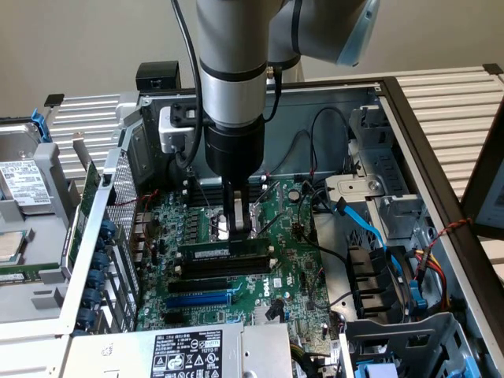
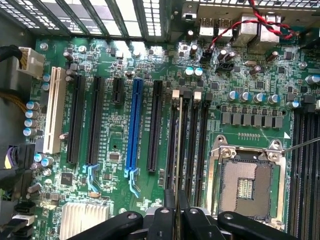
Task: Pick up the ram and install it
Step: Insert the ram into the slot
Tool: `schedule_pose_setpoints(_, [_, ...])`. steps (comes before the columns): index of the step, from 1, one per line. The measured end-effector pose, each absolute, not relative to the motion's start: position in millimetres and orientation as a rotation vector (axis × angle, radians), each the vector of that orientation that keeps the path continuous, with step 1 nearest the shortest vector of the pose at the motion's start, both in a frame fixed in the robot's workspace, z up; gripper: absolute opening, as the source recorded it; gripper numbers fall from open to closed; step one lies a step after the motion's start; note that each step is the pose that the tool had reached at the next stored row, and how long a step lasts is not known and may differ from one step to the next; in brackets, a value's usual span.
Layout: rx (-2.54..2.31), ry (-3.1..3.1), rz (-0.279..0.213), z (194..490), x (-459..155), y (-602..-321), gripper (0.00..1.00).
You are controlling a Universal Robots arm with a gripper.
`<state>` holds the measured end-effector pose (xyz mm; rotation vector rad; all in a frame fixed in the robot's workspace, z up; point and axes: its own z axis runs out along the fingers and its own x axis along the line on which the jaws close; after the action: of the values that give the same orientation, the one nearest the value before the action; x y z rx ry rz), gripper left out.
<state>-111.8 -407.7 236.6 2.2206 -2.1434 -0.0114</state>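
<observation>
While the gripper (image 2: 176, 207) is clamping its fingers (image 2: 184, 201) on the ram (image 2: 178, 145) at a memory slot (image 2: 171, 135) mid-motherboard (image 2: 150, 65), any tilt is risking one end jamming unseated.

The arm (image 1: 230, 71) is a silver-grey tube with a pale blue joint cap (image 1: 358, 31), a black wrist (image 1: 232, 153), a white camera block (image 1: 169, 130) and a black cable (image 1: 183, 39). The hand (image 2: 176, 194) has black linked fingers (image 2: 125, 222) with silver screws (image 2: 132, 216).

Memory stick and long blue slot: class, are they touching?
Apart: in the wrist view a black slot lies between the memory stick and the blue slot.
</observation>
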Motion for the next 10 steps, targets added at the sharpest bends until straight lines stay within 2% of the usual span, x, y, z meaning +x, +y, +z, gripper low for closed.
schedule_pose_setpoints(5, [2.205, -2.13, 0.019, 236.6, -111.8, -407.5, 0.14])
schedule_pose_setpoints(10, [2.205, -2.131, 0.025, 235.9, -111.8, -406.3, 0.14])
